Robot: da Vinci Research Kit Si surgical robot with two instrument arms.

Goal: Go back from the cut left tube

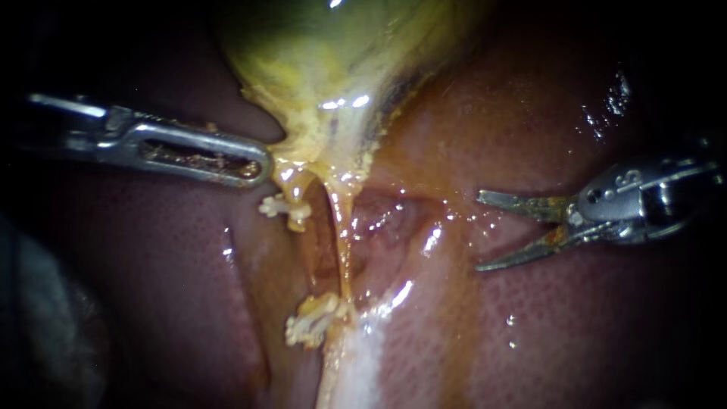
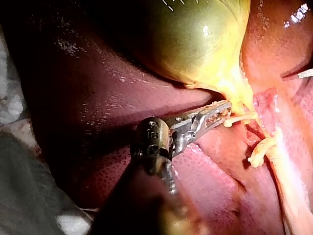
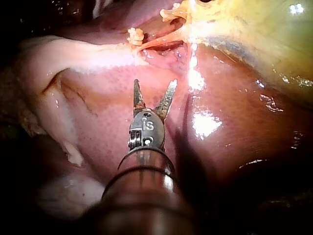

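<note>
Right tool: two thin blade-like jaws, moderately open, a clear gap between them and nothing in it. It hangs over bare liver and is not gripping anything; the right wrist view shows the same, with only liver surface under and ahead of the tips. The cut left tube lies well ahead of those tips, apart from them, hanging off the neck of the gallbladder. It carries an upper clip on the stump nearest the gallbladder and lower clips on the far stump. Between the clips I read an open gap, so the tube looks divided. The thin right tube beside it looks whole. Left tool: jaws lie together at the gallbladder neck, just beside the upper clip. From the left wrist view I judge they pinch the neck tissue and hold it taut, though the contact is small. Status: cut done, clips seated on both stumps, and the right tool is already clear of the tube. The retreat looks mostly complete. What's left, at most, is a bit more clearance along the shaft line, with the blades kept off the liver.
</note>
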